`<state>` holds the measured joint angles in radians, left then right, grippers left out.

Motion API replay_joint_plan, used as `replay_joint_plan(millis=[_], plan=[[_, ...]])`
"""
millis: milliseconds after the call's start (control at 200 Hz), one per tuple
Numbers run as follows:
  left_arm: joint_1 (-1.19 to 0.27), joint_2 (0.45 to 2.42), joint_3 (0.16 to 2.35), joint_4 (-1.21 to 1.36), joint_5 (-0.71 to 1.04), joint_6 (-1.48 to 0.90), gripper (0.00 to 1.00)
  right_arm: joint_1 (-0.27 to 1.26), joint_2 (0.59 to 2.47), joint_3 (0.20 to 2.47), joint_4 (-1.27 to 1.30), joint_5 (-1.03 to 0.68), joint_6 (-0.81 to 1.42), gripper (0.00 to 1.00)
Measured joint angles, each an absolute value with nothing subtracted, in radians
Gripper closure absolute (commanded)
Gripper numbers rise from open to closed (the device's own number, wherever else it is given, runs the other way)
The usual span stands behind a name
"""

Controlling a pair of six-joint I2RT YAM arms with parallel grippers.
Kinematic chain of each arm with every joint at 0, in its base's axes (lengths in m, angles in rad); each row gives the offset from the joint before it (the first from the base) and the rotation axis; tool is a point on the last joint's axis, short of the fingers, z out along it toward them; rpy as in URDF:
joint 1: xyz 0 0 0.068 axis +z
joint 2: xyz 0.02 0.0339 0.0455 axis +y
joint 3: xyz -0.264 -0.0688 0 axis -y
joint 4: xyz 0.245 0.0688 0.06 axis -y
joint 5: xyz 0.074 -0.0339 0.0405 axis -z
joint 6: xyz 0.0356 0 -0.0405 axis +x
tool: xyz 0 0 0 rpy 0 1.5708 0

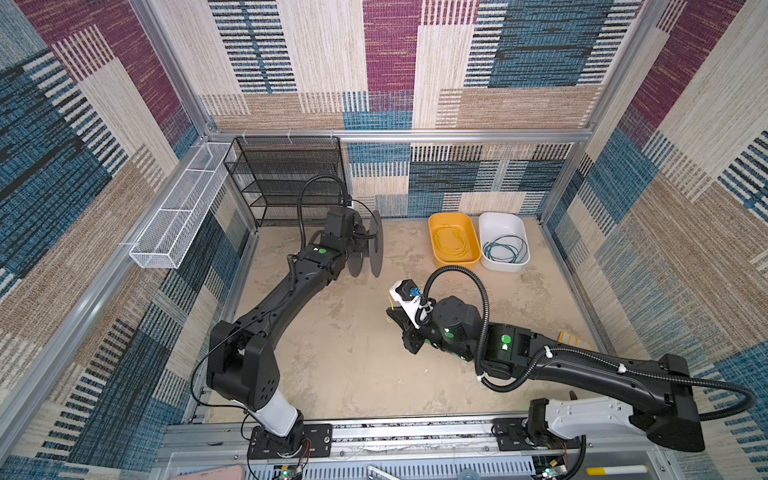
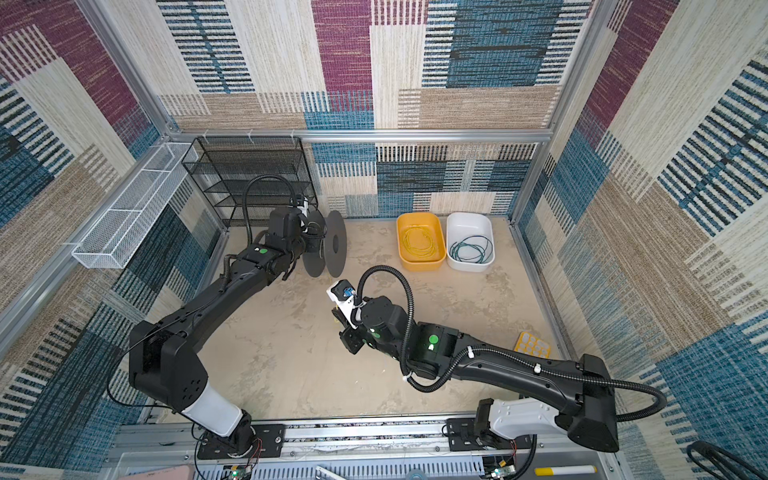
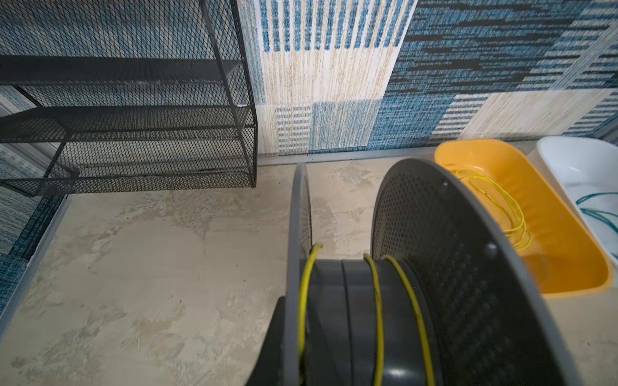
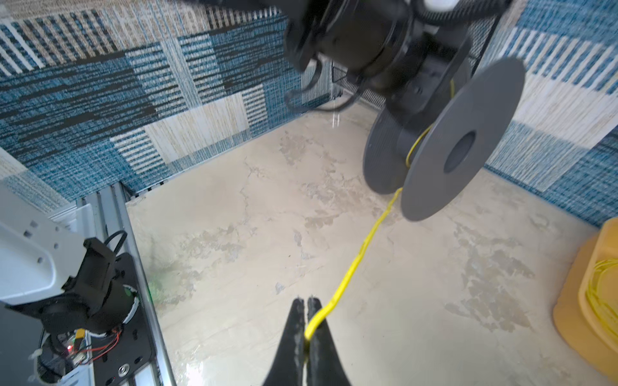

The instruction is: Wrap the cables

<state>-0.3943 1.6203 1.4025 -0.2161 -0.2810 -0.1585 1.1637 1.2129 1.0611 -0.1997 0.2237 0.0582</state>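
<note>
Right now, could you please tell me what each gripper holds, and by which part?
Right gripper: thin yellow cable, pinched along the stretch leading to the grey plastic spool. Left gripper: that spool; the exact spot is hidden.

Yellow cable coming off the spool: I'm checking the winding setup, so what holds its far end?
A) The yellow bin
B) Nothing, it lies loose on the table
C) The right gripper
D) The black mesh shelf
C: in the right wrist view the yellow cable runs from the spool into the shut right gripper.
</note>
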Motion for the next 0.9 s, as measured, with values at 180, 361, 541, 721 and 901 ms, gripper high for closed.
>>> replay_joint_plan(millis=[180,361,541,721,901], plan=[[-0.403,1.549,1.271,-0.13,-0.332,-0.104,1.0,1.007,1.246,1.14,-0.206,0.147,-0.011,1.0],[-0.439,1.498,1.229,-0.121,-0.364,0.026,1.0,0.922,1.309,1.237,-0.177,0.051,-0.056,1.0],[-0.46,1.422,1.165,-0.144,-0.377,0.117,1.0,0.855,1.369,1.319,-0.162,-0.019,-0.073,1.0],[-0.469,1.298,1.1,-0.175,-0.38,0.169,1.0,0.747,1.424,1.361,-0.134,-0.076,-0.077,1.0],[-0.521,1.189,1.042,-0.251,-0.351,0.243,1.0,0.662,1.479,1.37,-0.101,-0.131,-0.079,1.0]])
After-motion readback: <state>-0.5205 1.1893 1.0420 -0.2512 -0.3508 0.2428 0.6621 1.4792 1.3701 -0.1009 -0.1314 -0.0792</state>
